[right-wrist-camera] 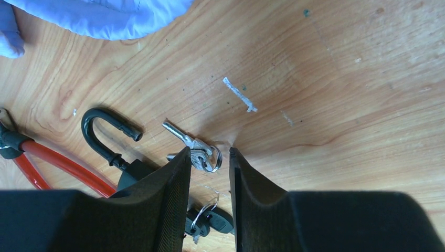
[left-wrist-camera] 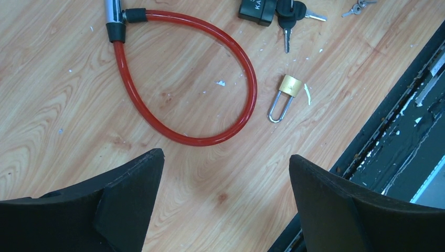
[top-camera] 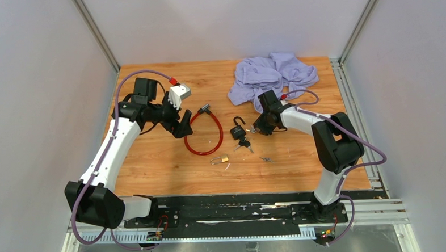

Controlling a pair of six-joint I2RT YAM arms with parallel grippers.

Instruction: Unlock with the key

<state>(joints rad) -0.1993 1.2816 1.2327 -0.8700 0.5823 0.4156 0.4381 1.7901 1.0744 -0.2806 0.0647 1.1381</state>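
Note:
A black padlock (top-camera: 238,131) lies mid-table, and its shackle (right-wrist-camera: 103,131) stands open with one end free. Black-headed keys (top-camera: 245,143) lie beside it and show low between my right fingers (right-wrist-camera: 216,220). A ring of small silver keys (right-wrist-camera: 202,155) lies on the wood at the tips of my right gripper (right-wrist-camera: 209,152), whose jaws stand a narrow gap apart with nothing held. That gripper sits just right of the padlock (top-camera: 259,128). My left gripper (left-wrist-camera: 225,157) is wide open and empty above the wood, beside the red cable lock (left-wrist-camera: 210,79).
A small brass padlock (left-wrist-camera: 287,89) lies shut near the front (top-camera: 221,159). Another small key set (top-camera: 266,159) lies right of it. A purple cloth (top-camera: 272,75) is bunched at the back right. The table's front edge drops to a black rail (left-wrist-camera: 399,131).

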